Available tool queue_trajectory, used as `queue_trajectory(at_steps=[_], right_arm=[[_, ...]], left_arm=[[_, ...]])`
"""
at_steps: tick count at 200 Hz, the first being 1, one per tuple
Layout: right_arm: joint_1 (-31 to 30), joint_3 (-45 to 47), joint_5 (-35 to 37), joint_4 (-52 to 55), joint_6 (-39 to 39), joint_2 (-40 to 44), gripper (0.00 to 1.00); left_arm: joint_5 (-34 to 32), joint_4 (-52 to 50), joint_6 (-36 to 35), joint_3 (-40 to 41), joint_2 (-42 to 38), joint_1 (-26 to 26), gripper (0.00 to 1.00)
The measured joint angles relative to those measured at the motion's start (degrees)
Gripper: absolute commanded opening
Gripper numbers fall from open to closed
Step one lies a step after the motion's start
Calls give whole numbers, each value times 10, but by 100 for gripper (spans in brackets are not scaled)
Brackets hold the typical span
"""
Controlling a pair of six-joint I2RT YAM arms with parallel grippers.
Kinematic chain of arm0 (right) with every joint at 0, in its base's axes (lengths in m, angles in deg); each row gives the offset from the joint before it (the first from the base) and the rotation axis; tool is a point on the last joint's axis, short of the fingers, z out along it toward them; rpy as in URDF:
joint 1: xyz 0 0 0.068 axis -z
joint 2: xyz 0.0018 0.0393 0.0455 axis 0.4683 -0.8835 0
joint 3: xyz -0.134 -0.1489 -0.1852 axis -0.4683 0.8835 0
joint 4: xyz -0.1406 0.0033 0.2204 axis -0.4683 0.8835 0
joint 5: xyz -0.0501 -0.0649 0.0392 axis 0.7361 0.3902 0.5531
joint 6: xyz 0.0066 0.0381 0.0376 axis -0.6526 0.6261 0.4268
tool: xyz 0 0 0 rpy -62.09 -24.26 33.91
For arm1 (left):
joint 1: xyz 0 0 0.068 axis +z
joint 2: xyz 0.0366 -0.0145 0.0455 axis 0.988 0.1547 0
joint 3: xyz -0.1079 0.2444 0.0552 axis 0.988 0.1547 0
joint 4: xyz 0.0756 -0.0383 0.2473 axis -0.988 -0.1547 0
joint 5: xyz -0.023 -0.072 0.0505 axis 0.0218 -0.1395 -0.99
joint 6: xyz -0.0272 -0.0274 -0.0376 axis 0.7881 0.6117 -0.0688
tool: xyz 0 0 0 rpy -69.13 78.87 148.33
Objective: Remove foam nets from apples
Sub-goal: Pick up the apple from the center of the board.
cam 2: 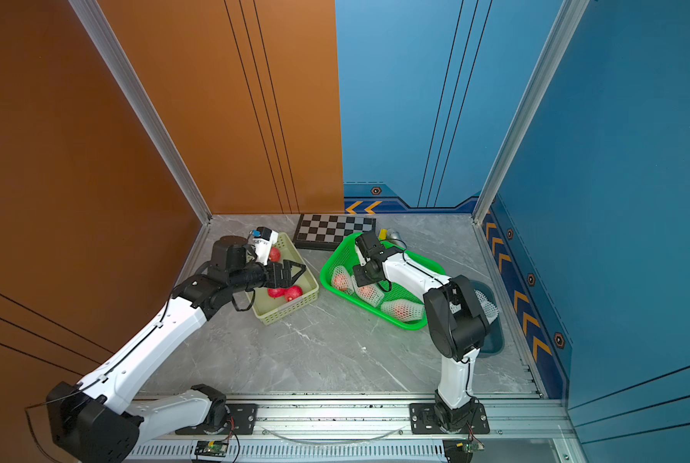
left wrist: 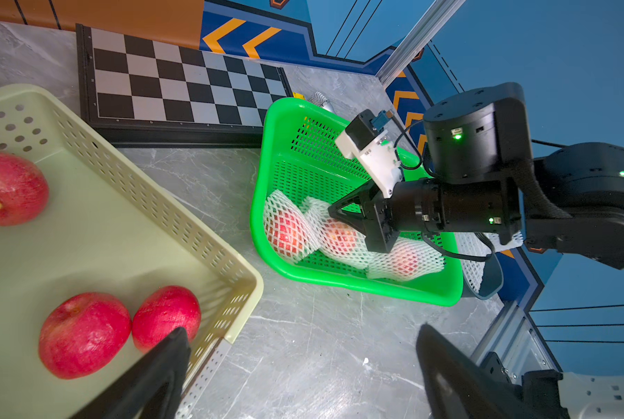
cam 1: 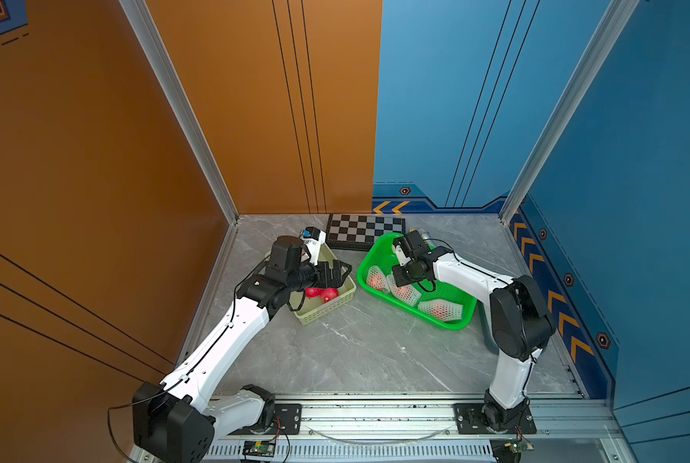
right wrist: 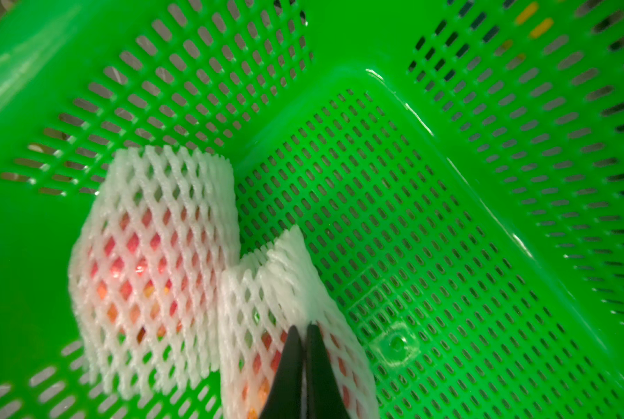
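Note:
Three apples in white foam nets (cam 1: 376, 278) (cam 1: 405, 292) (cam 1: 439, 309) lie in the green basket (cam 1: 383, 237). My right gripper (right wrist: 305, 328) reaches down into it and is shut, pinching the loose end of the middle apple's foam net (right wrist: 285, 275); the left wrist view shows its tip (left wrist: 331, 212) on that net. Three bare red apples (left wrist: 9, 188) (left wrist: 84, 335) (left wrist: 167, 313) rest in the cream basket (left wrist: 230, 261). My left gripper (left wrist: 303, 333) hovers open and empty over that basket's near corner, in both top views (cam 1: 345, 274) (cam 2: 301, 272).
A chessboard (cam 1: 365, 230) lies at the back wall. A yellow and silver object (cam 2: 391, 233) sits behind the green basket. A dark blue bin (cam 2: 493, 344) with empty white nets (cam 2: 485, 304) stands at the right, partly behind my right arm.

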Motion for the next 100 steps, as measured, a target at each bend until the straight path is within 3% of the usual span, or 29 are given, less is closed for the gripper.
queue_trajectory(at_steps=[59,100], right_arm=[[-19,70,33,-9,-19,195,1],[-110,167,46,-29,-7,330,4]], left_arm=[[0,-9,-3,0,0,19,98],[2,-18,-3,0,0,53,98]])
